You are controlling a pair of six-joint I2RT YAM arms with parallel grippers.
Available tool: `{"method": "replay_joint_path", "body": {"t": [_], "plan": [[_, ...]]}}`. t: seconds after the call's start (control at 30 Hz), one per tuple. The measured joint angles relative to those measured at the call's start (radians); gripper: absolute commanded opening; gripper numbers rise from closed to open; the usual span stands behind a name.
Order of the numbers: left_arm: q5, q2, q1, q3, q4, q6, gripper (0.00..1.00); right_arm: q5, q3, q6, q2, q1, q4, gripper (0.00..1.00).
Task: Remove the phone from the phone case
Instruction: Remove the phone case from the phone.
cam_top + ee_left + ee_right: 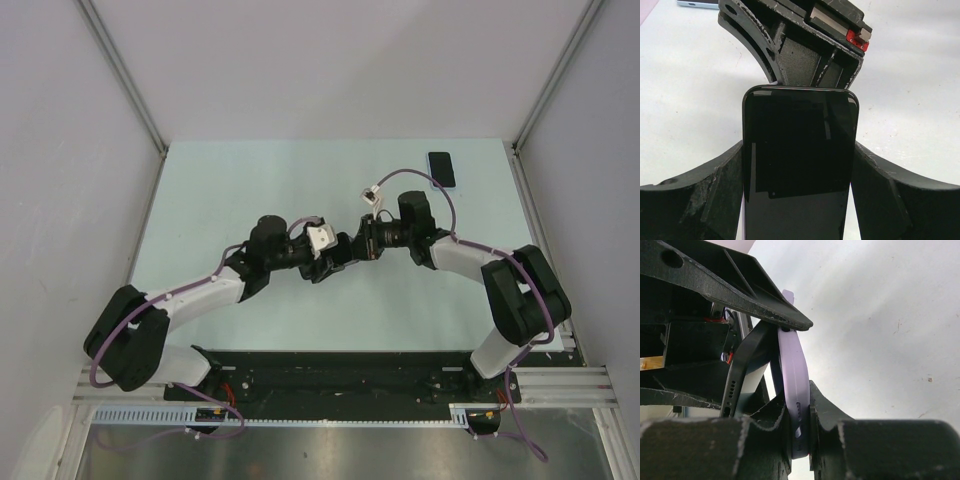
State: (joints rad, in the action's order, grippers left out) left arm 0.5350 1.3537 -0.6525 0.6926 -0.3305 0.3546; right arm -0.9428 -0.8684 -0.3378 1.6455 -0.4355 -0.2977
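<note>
- Left gripper (799, 167) fingers (710, 197) clamp the two long sides of the phone (800, 125). The jaws stand wide with the handset filling the gap, its dark screen facing the wrist camera.
- Right gripper (797, 407) is pinched nearly closed on the thin edge of the lilac phone case (790, 360).
- Seen from the right wrist, the case has peeled away from the phone's dark side at the near end, and the two meet farther up, under a left finger.
- Both grippers meet above the middle of the table (230, 190), with the phone and case between them and lifted off the surface.
- A second phone (441, 168) lies flat at the far right of the table, well apart from the arms.
</note>
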Motion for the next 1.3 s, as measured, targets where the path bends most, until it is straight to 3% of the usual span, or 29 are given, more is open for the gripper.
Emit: {"method": "replay_joint_path", "body": {"t": [0.47,0.87,1.1,1.3], "plan": [[0.057,0.000,0.043,-0.010,-0.008,-0.088,0.42,0.063,-0.005,0.071,-0.023,-0.039,0.031,0.00],[0.106,0.000,0.061,-0.026,-0.076,-0.128,0.40,0.013,-0.007,0.008,-0.003,-0.005,0.017,0.00],[0.241,-0.053,0.089,-0.037,-0.200,-0.237,0.40,0.158,-0.007,0.028,0.062,0.078,0.043,0.00],[0.279,-0.059,0.089,-0.039,-0.238,-0.274,0.38,0.206,-0.007,0.051,0.067,0.079,0.053,0.00]]}}
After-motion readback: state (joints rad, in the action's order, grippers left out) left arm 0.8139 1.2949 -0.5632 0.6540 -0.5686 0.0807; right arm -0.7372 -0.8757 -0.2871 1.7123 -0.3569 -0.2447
